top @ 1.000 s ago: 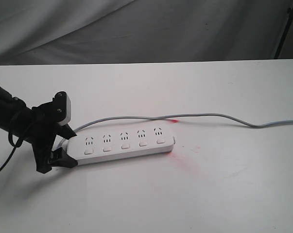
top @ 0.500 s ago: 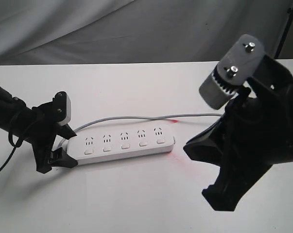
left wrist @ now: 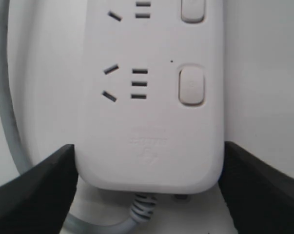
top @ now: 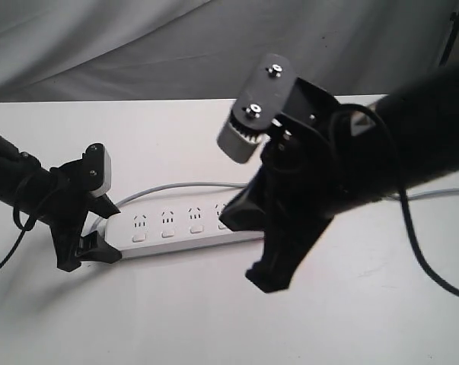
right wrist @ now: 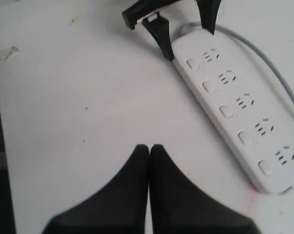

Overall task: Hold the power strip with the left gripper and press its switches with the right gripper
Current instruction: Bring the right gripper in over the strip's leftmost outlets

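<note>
the power strip (top: 176, 228) lies flat on the white desk (top: 176, 327), long side running left-right in the exterior view, sockets up, w/ its row of switches (right wrist: 226, 111) along the edge nearer the camera. the left gripper (top: 106, 230) has it by the left, cord end: in the left wrist view the two black jaws sit one on each long side of the strip's rounded end, right up against the plastic, so it's closed on the strip across its width. the thin grey cord (top: 176, 185) comes out of that same end betw. the jaws, loops round and runs along the desk behind the strip. the first switch (left wrist: 191, 85) is close to the held end, and the jaws aren't on it. the right gripper (right wrist: 149, 148) is pressed fully together, fingertips meeting w/ no gap and nothing betw. them. in the right wrist view its tip points at bare desk beside the strip's switch side, apart from the strip and not touching any switch; how high it sits over the desk can't be told. in the exterior view the right arm is a big dark blurred mass in front, its grey plate w/ two screws (top: 261, 91) up top, and it hides the strip's right end, so only four sockets & three whole switches show there. all five show in the right wrist view. a faint pink smudge (right wrist: 256, 197) marks the desk by the strip's free end.
</note>
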Tool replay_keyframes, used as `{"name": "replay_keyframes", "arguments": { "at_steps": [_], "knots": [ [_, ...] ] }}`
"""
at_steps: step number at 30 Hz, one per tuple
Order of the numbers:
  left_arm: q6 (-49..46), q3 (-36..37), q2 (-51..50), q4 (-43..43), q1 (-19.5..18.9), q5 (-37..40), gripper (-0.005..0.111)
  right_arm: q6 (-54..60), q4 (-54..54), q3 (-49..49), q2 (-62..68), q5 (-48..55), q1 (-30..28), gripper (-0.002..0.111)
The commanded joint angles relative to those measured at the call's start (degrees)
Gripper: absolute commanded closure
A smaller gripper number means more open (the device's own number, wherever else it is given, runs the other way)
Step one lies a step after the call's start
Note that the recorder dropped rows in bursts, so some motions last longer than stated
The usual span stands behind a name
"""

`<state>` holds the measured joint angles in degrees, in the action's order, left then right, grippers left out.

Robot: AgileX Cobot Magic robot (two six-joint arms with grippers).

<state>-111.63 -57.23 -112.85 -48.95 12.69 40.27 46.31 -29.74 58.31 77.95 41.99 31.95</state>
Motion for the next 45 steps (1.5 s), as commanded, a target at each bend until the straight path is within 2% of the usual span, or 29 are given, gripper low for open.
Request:
{"name": "replay_keyframes", "arguments": {
  "at_steps": [1,6,13,20,26,30,33,36,45],
  "knots": [
    [0.27,-0.38,0.07,0.00,0.22,0.52,0.037,4.24,-1.74,7.50,6.43,1.02,-0.16,0.108],
    [0.27,-0.38,0.07,0.00,0.22,0.52,0.037,13.53,-6.21,17.57,16.36,5.44,-0.16,0.108],
    [0.27,-0.38,0.07,0.00,0.22,0.52,0.037,27.66,-9.84,25.55,27.67,4.05,-0.16,0.108],
    [0.27,-0.38,0.07,0.00,0.22,0.52,0.037,38.06,-12.23,25.83,36.37,-3.72,-0.16,0.108],
    [0.27,-0.38,0.07,0.00,0.22,0.52,0.037,38.06,-14.81,25.83,39.60,-4.66,-0.16,0.108],
    [0.27,-0.38,0.07,0.00,0.22,0.52,0.037,38.48,-22.15,25.83,40.31,-4.97,-1.13,0.108],
    [0.17,-0.38,0.07,0.00,0.22,0.52,0.037,47.05,-28.78,25.83,42.69,-3.65,-3.22,0.108],
    [0.17,-0.38,0.07,0.00,0.22,0.52,0.037,51.25,-30.83,25.83,45.10,-4.20,-3.48,0.108],
    [0.29,-0.38,0.07,0.00,0.22,0.52,0.037,53.34,-33.58,25.83,45.76,-5.53,-3.37,0.108]
  ]
}}
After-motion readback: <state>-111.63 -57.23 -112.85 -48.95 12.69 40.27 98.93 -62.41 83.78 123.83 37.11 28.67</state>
